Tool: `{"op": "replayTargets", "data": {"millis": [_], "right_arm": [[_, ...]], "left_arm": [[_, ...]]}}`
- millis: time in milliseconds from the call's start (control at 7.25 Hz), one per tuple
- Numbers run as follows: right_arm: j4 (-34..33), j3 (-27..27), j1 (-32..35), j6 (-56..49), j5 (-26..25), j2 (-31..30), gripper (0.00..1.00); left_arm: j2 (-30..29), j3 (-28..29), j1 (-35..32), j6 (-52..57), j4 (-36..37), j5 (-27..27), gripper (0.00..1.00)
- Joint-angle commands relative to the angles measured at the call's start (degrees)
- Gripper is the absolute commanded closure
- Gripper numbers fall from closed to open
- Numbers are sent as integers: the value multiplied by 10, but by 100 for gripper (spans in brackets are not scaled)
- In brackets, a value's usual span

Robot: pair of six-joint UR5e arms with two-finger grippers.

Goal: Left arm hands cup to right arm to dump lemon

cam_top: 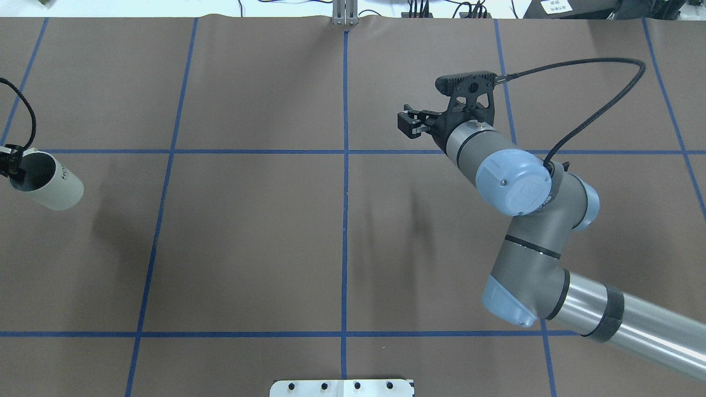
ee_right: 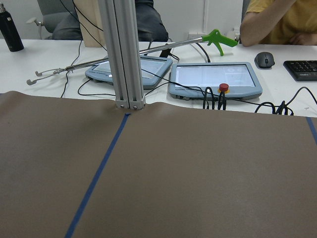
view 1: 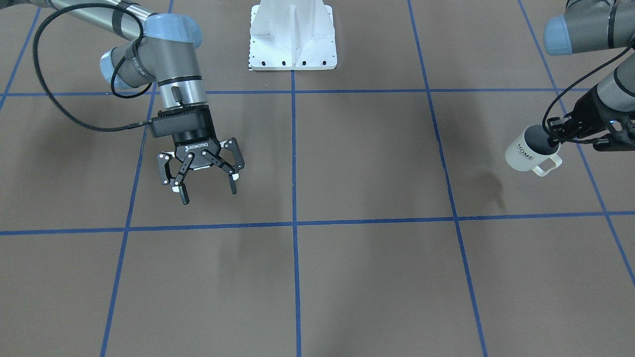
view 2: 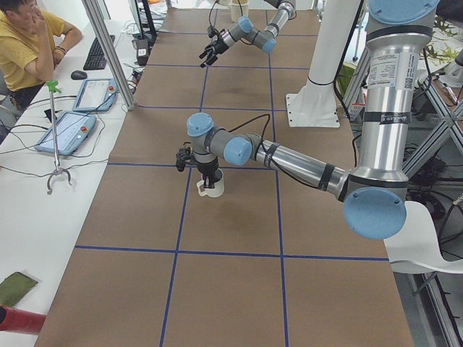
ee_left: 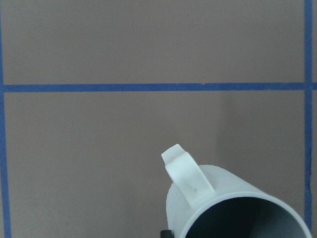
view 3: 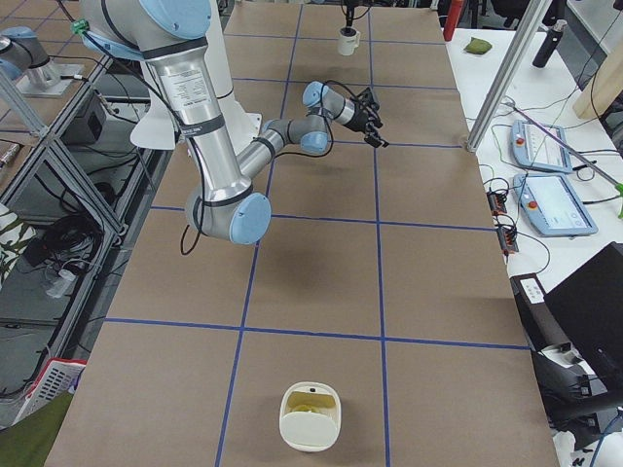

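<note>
The left tool [view 1: 554, 141] is clamped on the rim of the cup [view 1: 523, 153], one finger inside the mouth and the other outside. The cup hangs tilted over the left end of the desk [view 1: 372, 163], its squared handle [view 1: 545, 166] turned away from the robot. Its grey inside is in shadow, so I cannot tell whether the lemon lies in it. The right tool [view 1: 208, 193] has its fingers spread wide and holds nothing, well apart from the cup. At the desk's right end stands a cream tub [view 3: 311, 433] with something yellow [view 3: 310, 409] in it, too small to name.
</note>
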Motion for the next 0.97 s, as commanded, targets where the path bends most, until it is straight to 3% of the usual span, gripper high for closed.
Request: {"op": "replayTargets", "data": {"millis": [0, 276, 690, 828], "right_arm": [[-7, -3, 55, -41, 101, -22, 0], [-62, 4, 116, -46, 228, -20, 0], [-66, 4, 132, -48, 270, -32, 0], [-70, 6, 144, -48, 295, -43, 0]], "left_arm": [[5, 65, 0, -16, -99, 0, 100], [3, 74, 2, -56, -130, -1, 100], [1, 79, 4, -75, -130, -1, 100], [0, 79, 4, -76, -130, -1, 57]]}}
